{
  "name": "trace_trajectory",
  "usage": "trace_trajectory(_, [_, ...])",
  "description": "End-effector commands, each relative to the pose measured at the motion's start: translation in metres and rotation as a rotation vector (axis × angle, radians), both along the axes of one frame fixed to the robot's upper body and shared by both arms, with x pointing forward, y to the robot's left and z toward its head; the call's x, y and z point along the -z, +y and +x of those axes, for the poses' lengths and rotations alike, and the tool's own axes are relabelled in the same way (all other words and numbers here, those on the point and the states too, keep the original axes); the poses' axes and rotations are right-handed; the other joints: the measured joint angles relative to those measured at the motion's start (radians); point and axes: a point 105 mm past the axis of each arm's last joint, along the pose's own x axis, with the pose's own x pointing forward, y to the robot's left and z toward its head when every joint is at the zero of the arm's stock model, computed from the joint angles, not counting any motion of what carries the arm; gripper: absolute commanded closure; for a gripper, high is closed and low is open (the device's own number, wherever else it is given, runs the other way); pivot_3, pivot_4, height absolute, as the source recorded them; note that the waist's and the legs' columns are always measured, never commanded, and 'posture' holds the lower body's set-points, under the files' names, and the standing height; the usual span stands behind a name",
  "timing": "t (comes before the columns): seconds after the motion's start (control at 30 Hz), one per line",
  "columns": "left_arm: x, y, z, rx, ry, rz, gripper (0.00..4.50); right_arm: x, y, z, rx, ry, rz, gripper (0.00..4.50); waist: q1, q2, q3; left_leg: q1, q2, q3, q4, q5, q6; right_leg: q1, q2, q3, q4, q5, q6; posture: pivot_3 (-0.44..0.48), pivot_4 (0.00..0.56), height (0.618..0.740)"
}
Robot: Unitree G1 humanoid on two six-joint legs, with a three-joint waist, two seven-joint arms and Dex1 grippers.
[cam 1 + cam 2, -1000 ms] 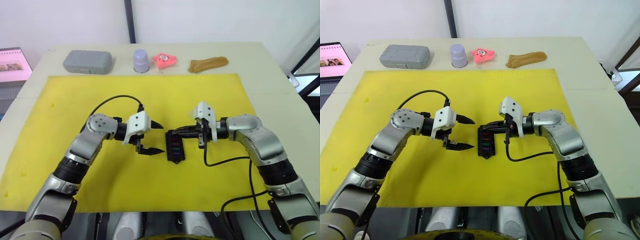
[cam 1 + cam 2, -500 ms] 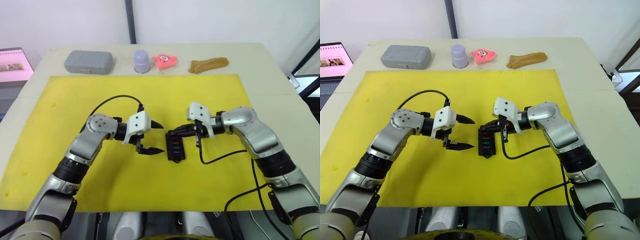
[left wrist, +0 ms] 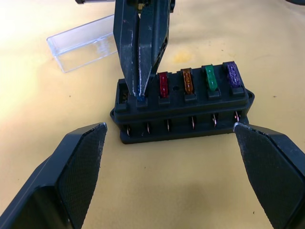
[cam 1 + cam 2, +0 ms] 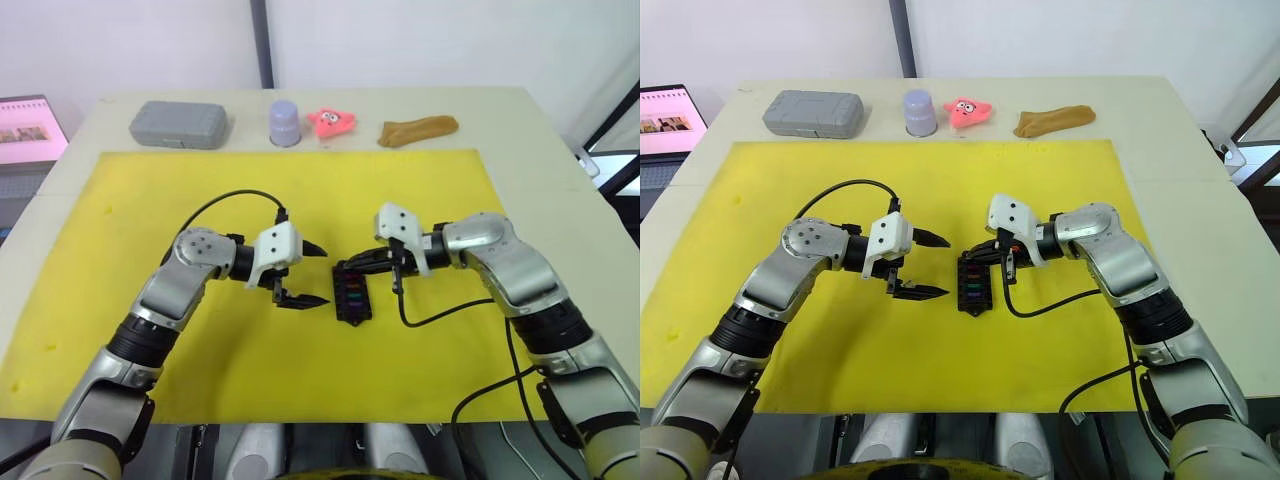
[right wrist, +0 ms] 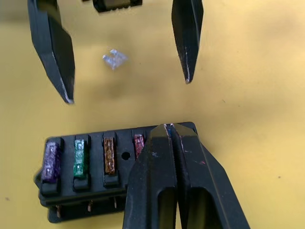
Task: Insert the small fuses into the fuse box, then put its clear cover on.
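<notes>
Fuses [image 3: 186, 80] look tiny, light and slick, best pinched by their flat sides; four sit seated in the box [image 3: 183, 107]. Right gripper [image 5: 169, 126] is pressed together on a blue fuse at the slot next to the red fuse, while left gripper [image 4: 312, 272] hangs spread beside the box.

left gripper [image 4: 309, 273] | fingers spread wide; right gripper [image 4: 352, 265] | fingers pinched together, pointing toward left gripper

A yellow mat [image 4: 130, 215] covers most of a pale tabletop [image 4: 520, 110]. Along the far edge, beyond the mat, stand a grey hard case [image 4: 177, 123], a lilac cup [image 4: 284, 122] set upside down, a pink star-shaped toy [image 4: 331, 121] and a brown, limp item [image 4: 417, 129], possibly cloth. A laptop screen [image 4: 28, 132] shows off the table's left side.
</notes>
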Motion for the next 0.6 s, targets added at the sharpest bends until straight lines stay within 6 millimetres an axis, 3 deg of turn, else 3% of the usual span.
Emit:
trace_trajectory(0.03, [-0.017, 0.001, -0.001, 0.010, -0.038, -0.024, 0.00, -0.033, 0.001, -0.001, 0.006, -0.046, 0.091, 4.40, 0.000, 0.000, 0.000, -0.001, 0.000, 0.000, 0.000, 0.000, 0.000, -0.001, 0.000, 0.000, 0.000, 0.000, 0.000, 0.000, 0.150, 0.740])
trace_trajectory(0.27, [-0.035, 0.015, -0.004, -0.013, -0.028, -0.036, 0.00, -0.064, -0.014, -0.013, -0.013, -0.138, 0.083, 4.40, 0.000, 0.000, 0.001, -0.003, 0.000, 0.000, 0.000, 0.000, 0.000, -0.004, 0.000, 0.000, 0.001, 0.000, 0.000, 0.000, 0.150, 0.740])
trace_trajectory(0.5, [-0.048, 0.064, -0.017, -0.105, 0.048, 0.044, 0.00, -0.061, -0.058, -0.028, -0.010, -0.221, -0.111, 4.40, -0.001, 0.000, 0.001, -0.003, 0.000, 0.001, -0.001, -0.002, 0.004, -0.004, 0.000, 0.000, 0.001, 0.000, 0.000, 0.000, 0.150, 0.740])
trace_trajectory(0.6, [-0.045, 0.106, -0.024, -0.207, 0.113, 0.111, 0.00, -0.056, -0.096, -0.041, 0.019, -0.210, -0.231, 3.56, 0.000, 0.001, 0.002, -0.003, 0.000, 0.001, -0.001, -0.003, 0.006, -0.005, 0.000, 0.000, 0.001, 0.000, 0.000, 0.000, 0.150, 0.740])
